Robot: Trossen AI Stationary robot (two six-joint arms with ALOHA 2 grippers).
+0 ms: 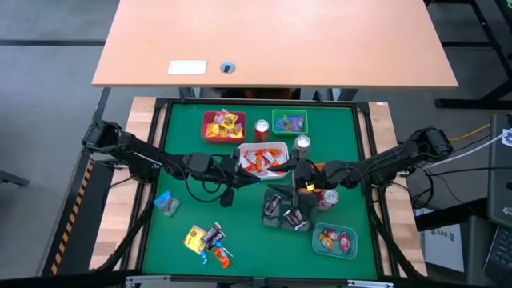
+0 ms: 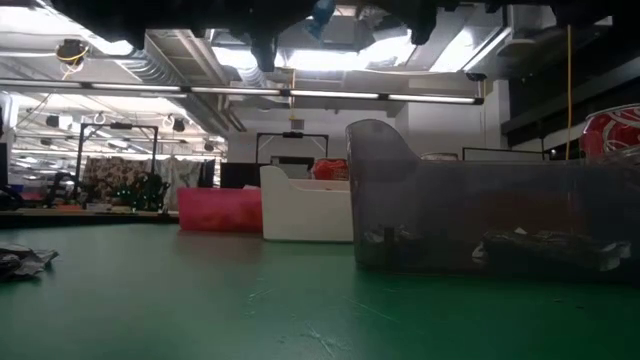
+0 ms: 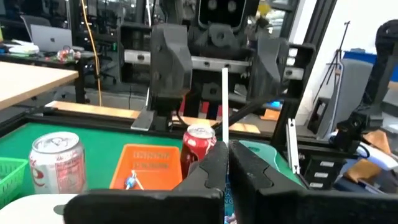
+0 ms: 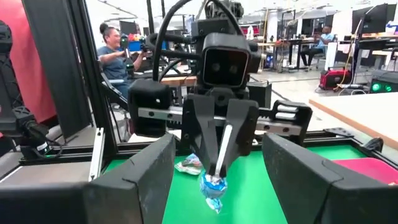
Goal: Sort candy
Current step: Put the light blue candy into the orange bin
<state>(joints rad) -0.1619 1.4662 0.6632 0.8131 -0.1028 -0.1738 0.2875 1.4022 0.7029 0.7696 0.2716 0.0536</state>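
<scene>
Candy (image 4: 211, 188) in a blue wrapper hangs pinched in our left gripper (image 4: 216, 169) above the mat beside the white tray (image 1: 262, 159). Our right gripper (image 1: 298, 166), fingers spread wide, hovers just beside that tray.

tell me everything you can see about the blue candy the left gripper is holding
The blue candy is a small sweet in a shiny, crinkled blue wrapper with a white lollipop stick. It hangs in the air, pinched partway along its stick between the closed fingers of the left gripper, with its lower part dangling free. Only those fingertips touch it. It hangs above the green mat, facing the open right gripper.
</scene>
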